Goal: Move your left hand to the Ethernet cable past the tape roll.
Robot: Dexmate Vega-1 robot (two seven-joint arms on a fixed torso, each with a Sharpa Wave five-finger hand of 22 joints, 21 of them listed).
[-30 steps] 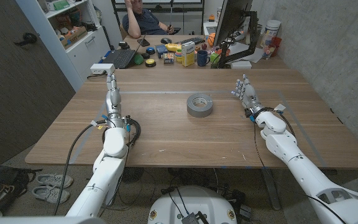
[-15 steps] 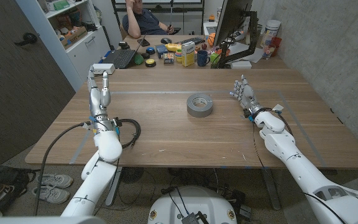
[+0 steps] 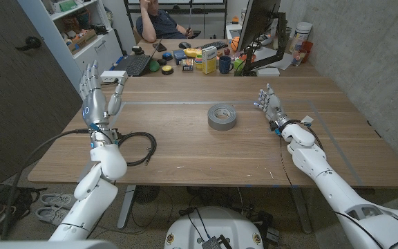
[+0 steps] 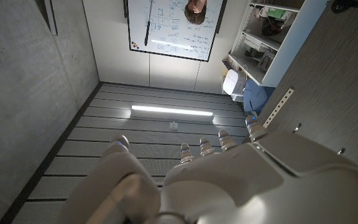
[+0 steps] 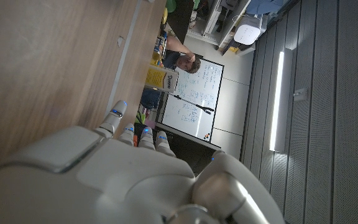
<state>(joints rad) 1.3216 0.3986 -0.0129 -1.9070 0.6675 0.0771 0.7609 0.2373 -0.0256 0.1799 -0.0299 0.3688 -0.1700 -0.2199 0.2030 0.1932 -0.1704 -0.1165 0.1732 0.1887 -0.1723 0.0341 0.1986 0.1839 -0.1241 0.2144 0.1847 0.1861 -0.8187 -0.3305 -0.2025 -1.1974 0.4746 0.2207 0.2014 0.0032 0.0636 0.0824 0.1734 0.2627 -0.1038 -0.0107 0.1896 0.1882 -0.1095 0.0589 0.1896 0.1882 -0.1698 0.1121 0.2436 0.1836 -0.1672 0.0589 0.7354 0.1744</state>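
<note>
In the head view the left robot hand [image 3: 94, 93] is raised above the table's [image 3: 185, 149] left edge, fingers spread apart and pointing up, holding nothing; in the left wrist view the same left robot hand [image 4: 229, 180] shows its white palm side with fingertips reaching toward a ceiling light strip [image 4: 171, 111] and a whiteboard [image 4: 168, 28]. The black Ethernet cable [image 3: 138, 146] lies in a loose loop on the wood just beside the left forearm, below and a little to the right of the raised hand, not touched by it. The grey tape roll [image 3: 222, 116] lies flat near the middle of the table, well apart from the cable and on its right. The right robot hand [image 3: 269, 105] stands near the table on the right side, fingers apart and pointing away from the robot, empty, near the roll but clear of it; the right wrist view shows the right robot hand [image 5: 123, 168] from behind with the wooden surface alongside. Behind the table a person [image 3: 159, 21] sits at a cluttered desk [image 3: 206, 59] carrying a monitor [image 3: 258, 24].
</note>
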